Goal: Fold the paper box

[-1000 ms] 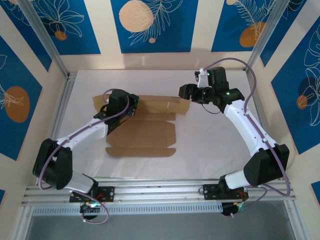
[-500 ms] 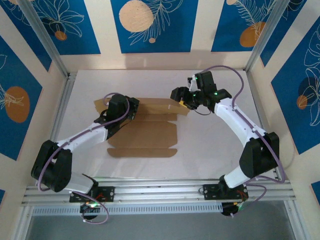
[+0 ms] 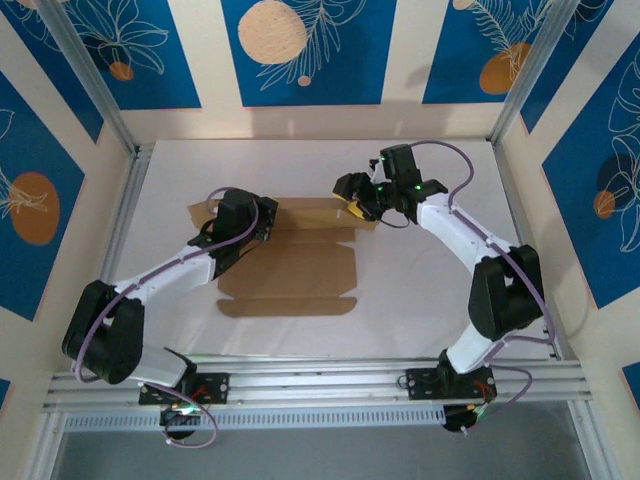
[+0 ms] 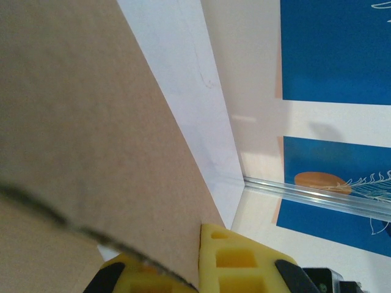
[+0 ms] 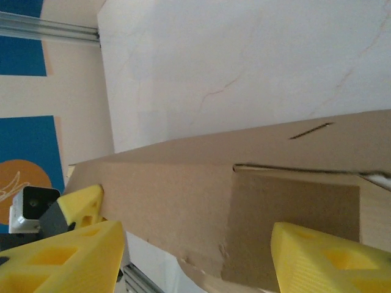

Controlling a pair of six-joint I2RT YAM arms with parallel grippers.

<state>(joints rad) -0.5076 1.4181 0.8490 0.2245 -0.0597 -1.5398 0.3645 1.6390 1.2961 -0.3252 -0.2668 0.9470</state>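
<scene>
The plain brown cardboard die-cut paper box (image 3: 290, 270) lies mostly flat in the middle of the white bench (image 3: 420, 290), a little left of centre. Its long far panel (image 3: 315, 212) is lifted off the surface while the near flaps lie down.

The box itself has hardly shifted over the last second. What changed is the right arm: it has swung in from the right and come leftward, so the right tool (image 3: 356, 203) now sits at the right end of that raised far panel instead of standing clear of it. In the right wrist view its yellow fingers (image 5: 67, 256) stand wide on either side of the cardboard edge. Bare bench shows between the left one and the panel, so nothing is gripped there yet.

The left tool (image 3: 262, 222) has stayed at the panel's left end, clamped narrow on the cardboard. The left wrist view shows the sheet passing between its yellow pads (image 4: 235, 259).

With one end pinned and the other now straddled, I judge the far wall is about to be taken at both ends and folded upright along its crease. The fold is at an early stage.

No print, label or brand can be read on the cardboard or the arms. The blue wall panels (image 3: 300, 50) carry only white leaf outlines and orange discs.
</scene>
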